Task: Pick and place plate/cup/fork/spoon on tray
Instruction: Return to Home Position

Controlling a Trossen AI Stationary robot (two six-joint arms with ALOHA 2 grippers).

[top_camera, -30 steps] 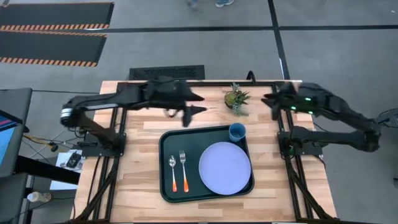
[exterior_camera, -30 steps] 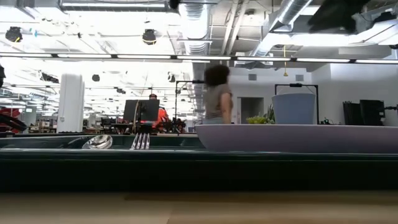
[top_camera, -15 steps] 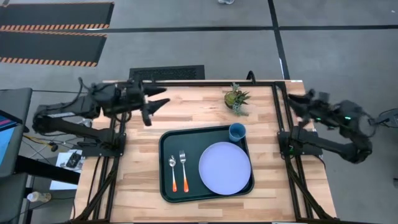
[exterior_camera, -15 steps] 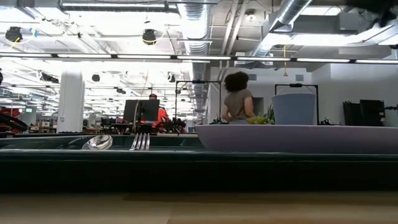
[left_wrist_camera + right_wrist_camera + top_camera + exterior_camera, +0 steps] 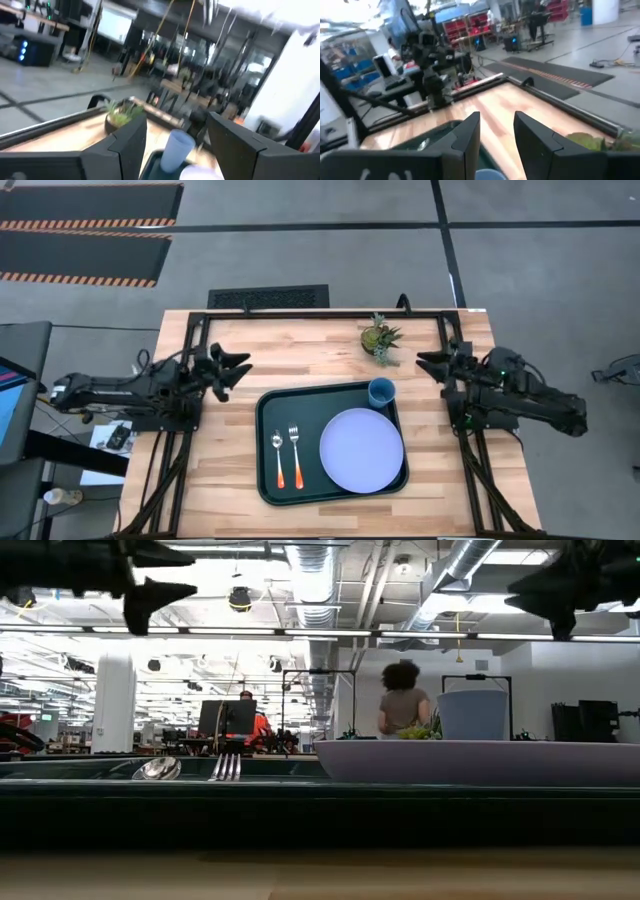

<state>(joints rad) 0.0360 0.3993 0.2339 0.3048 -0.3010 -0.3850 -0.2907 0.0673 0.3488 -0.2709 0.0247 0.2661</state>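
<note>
The dark green tray (image 5: 266, 480) lies on the wooden table. On it rest the lavender-blue plate (image 5: 361, 449), the blue cup (image 5: 381, 392) standing upright at its far right corner, the spoon (image 5: 278, 456) and the fork (image 5: 294, 451), side by side with orange handles toward the near edge. My left gripper (image 5: 236, 366) is open and empty above the table's left edge. My right gripper (image 5: 428, 364) is open and empty above the right edge. In the low view the plate (image 5: 480, 760), the cup (image 5: 472, 714), the spoon's bowl (image 5: 157, 769) and the fork's tines (image 5: 225, 767) show above the tray's rim (image 5: 300, 800).
A small potted green plant (image 5: 381, 340) stands at the table's far side, right of the middle. A black frame (image 5: 330, 313) runs around the table's edges. A person (image 5: 404, 708) stands in the room behind the table.
My left gripper has drawn back from over the table's far middle toward the left edge and nearer; my right gripper has swung out past the right edge and back to it. Both have come down into the low view. A person behind has walked rightward.
</note>
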